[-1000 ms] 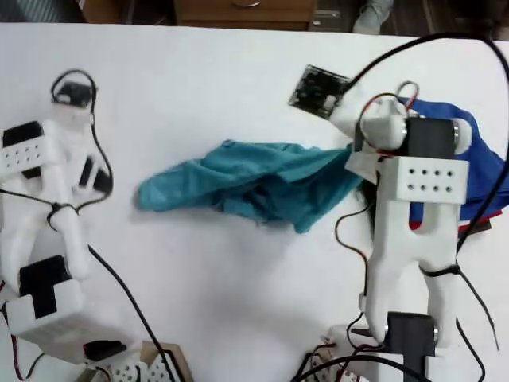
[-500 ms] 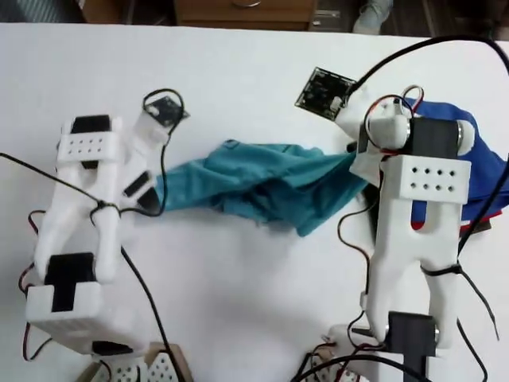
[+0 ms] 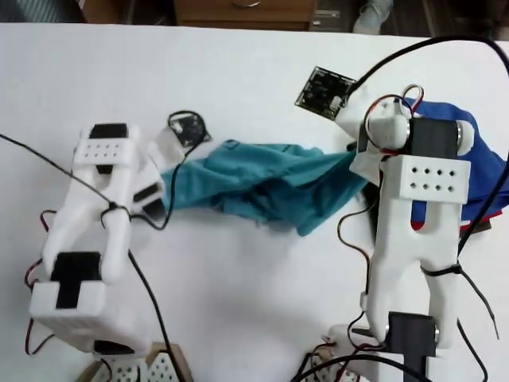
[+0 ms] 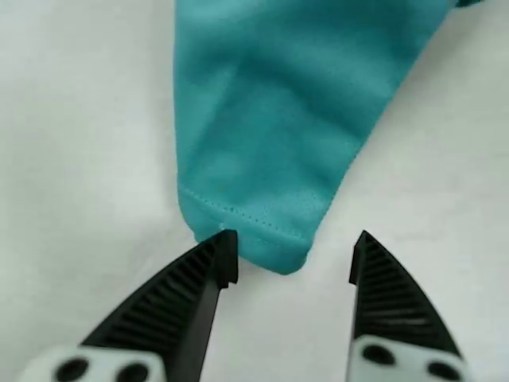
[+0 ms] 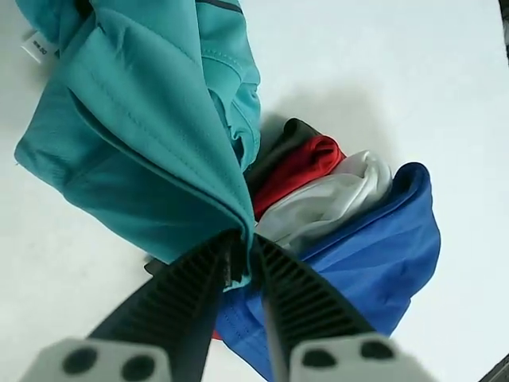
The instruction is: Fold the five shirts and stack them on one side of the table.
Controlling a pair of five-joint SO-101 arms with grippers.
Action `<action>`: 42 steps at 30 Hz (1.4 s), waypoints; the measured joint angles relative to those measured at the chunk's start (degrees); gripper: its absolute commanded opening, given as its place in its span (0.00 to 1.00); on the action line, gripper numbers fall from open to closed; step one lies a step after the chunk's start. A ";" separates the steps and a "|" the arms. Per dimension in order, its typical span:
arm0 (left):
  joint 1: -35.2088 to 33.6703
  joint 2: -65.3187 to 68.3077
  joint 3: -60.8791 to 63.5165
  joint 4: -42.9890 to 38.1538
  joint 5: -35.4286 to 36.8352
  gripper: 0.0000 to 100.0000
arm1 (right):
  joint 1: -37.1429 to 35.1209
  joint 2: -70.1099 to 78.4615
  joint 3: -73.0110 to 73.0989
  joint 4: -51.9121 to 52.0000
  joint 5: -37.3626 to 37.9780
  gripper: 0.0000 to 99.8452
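Shirt [image 3: 262, 179] in right pincer [image 5: 246, 259], left pincer [image 4: 294, 239] agape

The place is a robotics lab: a white table [image 3: 238, 72] carries a left arm [image 3: 87, 231] and right arm [image 3: 413, 231] with exposed cables [image 3: 147, 310], and a wooden cabinet [image 3: 242, 12] stands behind.

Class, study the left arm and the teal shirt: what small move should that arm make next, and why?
Probably ease the left gripper forward a little and close it on the shirt at its hem. Its jaws stand open with the hem just at their tips, while the right gripper is shut on the other end; holding both ends would let the arms spread it.
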 measured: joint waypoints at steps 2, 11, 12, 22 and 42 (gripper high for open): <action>0.00 3.08 0.00 -1.58 -0.79 0.25 | 0.00 0.00 0.00 0.00 0.00 0.02; -0.88 11.43 -4.66 -2.37 -1.76 0.20 | 0.00 0.00 0.18 0.00 0.00 0.02; -0.88 11.60 -5.80 -1.85 -1.76 0.18 | 0.00 0.00 0.18 0.00 0.00 0.02; -1.23 12.31 -11.60 1.32 -2.02 0.02 | 0.00 0.00 0.18 0.00 0.00 0.02; -3.25 3.52 -30.42 15.56 -2.02 0.02 | -0.53 0.00 2.29 -17.05 -11.16 0.02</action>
